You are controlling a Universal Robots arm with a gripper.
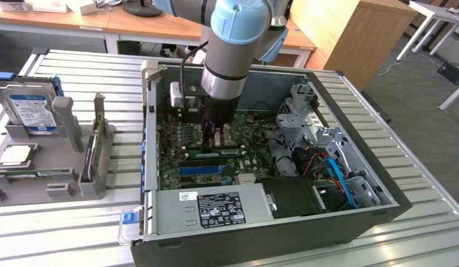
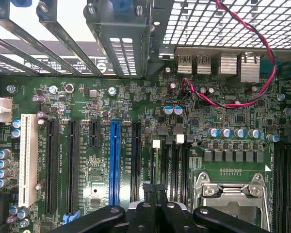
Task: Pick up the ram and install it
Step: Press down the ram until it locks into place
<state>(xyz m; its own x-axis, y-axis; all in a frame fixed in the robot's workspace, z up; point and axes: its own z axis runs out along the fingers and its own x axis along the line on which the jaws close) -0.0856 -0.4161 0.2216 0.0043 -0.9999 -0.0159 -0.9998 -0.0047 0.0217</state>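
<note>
At the exterior view's left stands a grey moulded parts tray (image 1: 66,189) carrying a blue-labelled silver hard drive (image 1: 30,111), well apart from the work. To its right lies the open black steel computer case (image 1: 289,233), with the green motherboard (image 1: 169,167) exposed. The ram (image 1: 227,151), a thin green circuit-board stick with a pale label, lies along the black memory slots (image 2: 177,165), just far of the long blue plastic expansion slot (image 2: 115,162). The gripper (image 1: 209,146) stands upright on the ram's top edge. Its black fingers (image 2: 148,204) are drawn together; whether they pinch the stick cannot be told. Judgement: seating is in hand. Pressure should be straight down and even, with the stick square in one slot and the white end latches (image 2: 156,143) clear. Tilt risks bent contacts. The silver metal drive cage (image 1: 304,114) at the right is clear of the arm.
</note>
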